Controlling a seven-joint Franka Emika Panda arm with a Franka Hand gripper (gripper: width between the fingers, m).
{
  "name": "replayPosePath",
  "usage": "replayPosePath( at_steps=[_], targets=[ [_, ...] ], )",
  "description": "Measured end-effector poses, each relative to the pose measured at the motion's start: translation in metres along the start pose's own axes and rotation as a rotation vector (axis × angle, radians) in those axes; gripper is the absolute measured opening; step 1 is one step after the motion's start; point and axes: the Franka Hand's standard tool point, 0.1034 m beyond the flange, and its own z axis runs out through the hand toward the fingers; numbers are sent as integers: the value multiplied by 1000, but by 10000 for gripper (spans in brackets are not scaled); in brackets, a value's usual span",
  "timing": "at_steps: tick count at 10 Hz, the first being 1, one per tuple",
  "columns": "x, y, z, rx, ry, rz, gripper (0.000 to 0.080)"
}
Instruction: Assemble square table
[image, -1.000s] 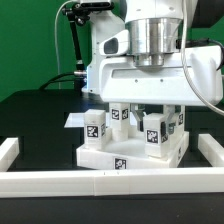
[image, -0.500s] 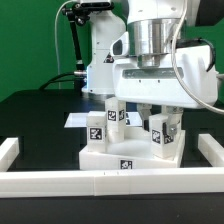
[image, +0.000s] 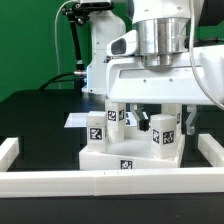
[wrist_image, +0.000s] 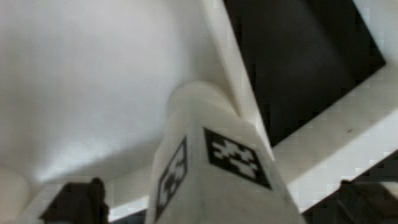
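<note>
The square table's white tabletop (image: 125, 158) lies upside down on the black table, with a tag on its front side. Four white tagged legs stand on it: one at the front left (image: 96, 128), one behind it (image: 116, 112), one at the right (image: 163, 136) and one behind that. My gripper (image: 163, 120) hangs over the right leg, open, with a finger on each side of it. In the wrist view that leg (wrist_image: 217, 150) rises between my dark fingertips (wrist_image: 71, 203), and a gap shows on both sides of it. The gripper (wrist_image: 217, 205) holds nothing.
Long white bars fence the work area: one along the front (image: 110, 182), one at the exterior view's left (image: 8, 150), one at its right (image: 212, 150). The marker board (image: 72, 119) lies behind the tabletop. The arm's white base (image: 100, 50) stands at the back.
The fingers have spread apart and let go of the right leg, which now stands on the tabletop. The hand has shifted slightly toward the exterior view's right.
</note>
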Motion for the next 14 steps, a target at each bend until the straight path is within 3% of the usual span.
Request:
replayPosePath(
  at_steps=[4,12,13,14],
  targets=[
    [-1,-5,-3,0,5,-325,648],
    [0,-4,-3,-27,10,-776,621],
    [0,-4,-3,-27,10,-772,438],
    [0,-3,-3,-28,10,-772,438]
  ],
)
